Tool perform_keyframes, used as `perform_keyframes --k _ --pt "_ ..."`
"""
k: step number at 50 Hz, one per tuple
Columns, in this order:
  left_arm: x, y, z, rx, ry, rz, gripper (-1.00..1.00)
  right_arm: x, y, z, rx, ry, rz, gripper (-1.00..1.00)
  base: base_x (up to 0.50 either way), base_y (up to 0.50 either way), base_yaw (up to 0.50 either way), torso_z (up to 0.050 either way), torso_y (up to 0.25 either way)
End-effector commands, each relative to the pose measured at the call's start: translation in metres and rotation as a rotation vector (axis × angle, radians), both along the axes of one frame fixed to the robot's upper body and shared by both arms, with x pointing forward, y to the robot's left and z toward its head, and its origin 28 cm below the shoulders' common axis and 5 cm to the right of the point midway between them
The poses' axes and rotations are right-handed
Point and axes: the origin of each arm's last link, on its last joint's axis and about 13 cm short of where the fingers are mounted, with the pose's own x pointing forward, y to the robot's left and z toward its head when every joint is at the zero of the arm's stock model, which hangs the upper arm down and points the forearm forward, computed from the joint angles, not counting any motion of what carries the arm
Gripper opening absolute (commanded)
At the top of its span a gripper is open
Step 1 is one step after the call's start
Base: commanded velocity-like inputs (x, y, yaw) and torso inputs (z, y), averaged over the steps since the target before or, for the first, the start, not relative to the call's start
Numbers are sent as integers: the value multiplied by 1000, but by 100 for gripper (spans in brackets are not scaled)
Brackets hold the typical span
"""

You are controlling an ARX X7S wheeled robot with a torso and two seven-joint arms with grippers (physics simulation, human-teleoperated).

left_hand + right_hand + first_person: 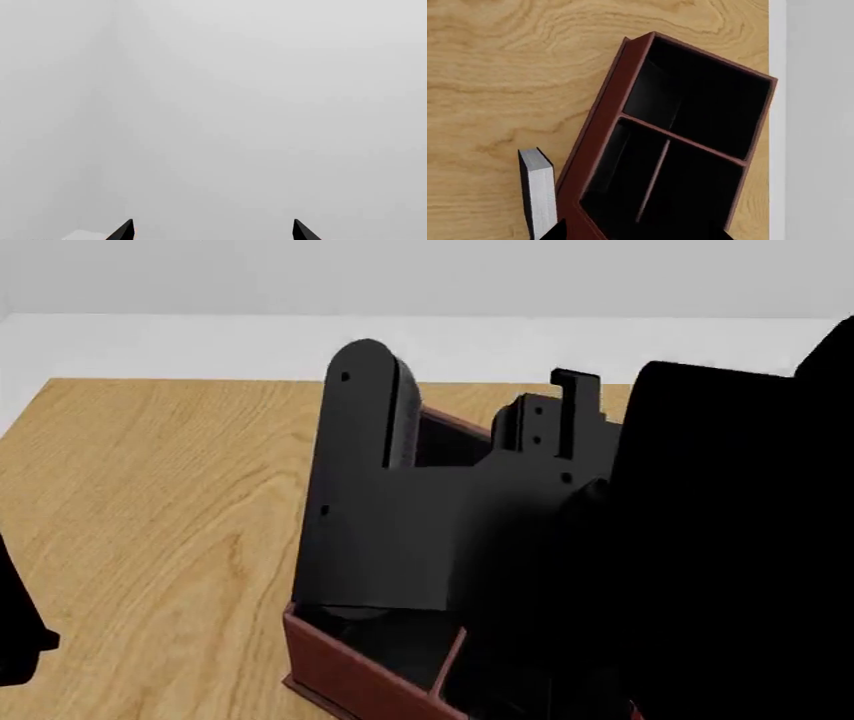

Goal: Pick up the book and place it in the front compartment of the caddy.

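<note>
**Book standing outside the caddy wall**

Right wrist cam looks straight down into the caddy (687, 150). The book (539, 197) stands on edge on the wooden table (494, 75), just beside the caddy's outer wall, not inside any compartment. Right gripper barely shows, so can't tell its grip. Left gripper (212, 231) is spread wide, holding nothing, facing blank grey.
</note>
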Motion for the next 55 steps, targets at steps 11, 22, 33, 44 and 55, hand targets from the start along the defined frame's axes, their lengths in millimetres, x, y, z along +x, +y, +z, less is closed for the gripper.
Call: perform_keyframes --k 11,22,33,44,55 --pt "1 0 -3 -3 5 0 100 14 6 -31 -54 123 57 100 0 0 0 0 0" --pt "2 0 -5 -5 10 0 100 18 9 -45 -60 178 72 100 0 0 0 0 0" --pt "1 0 -4 -1 10 2 100 19 4 -61 -66 225 62 100 0 0 0 0 0" --pt "2 -1 -4 -1 13 -1 100 24 2 -83 -98 270 42 100 0 0 0 0 0" --pt "1 0 -6 -5 17 1 100 28 -1 -96 -132 304 14 100 0 0 0 0 0"
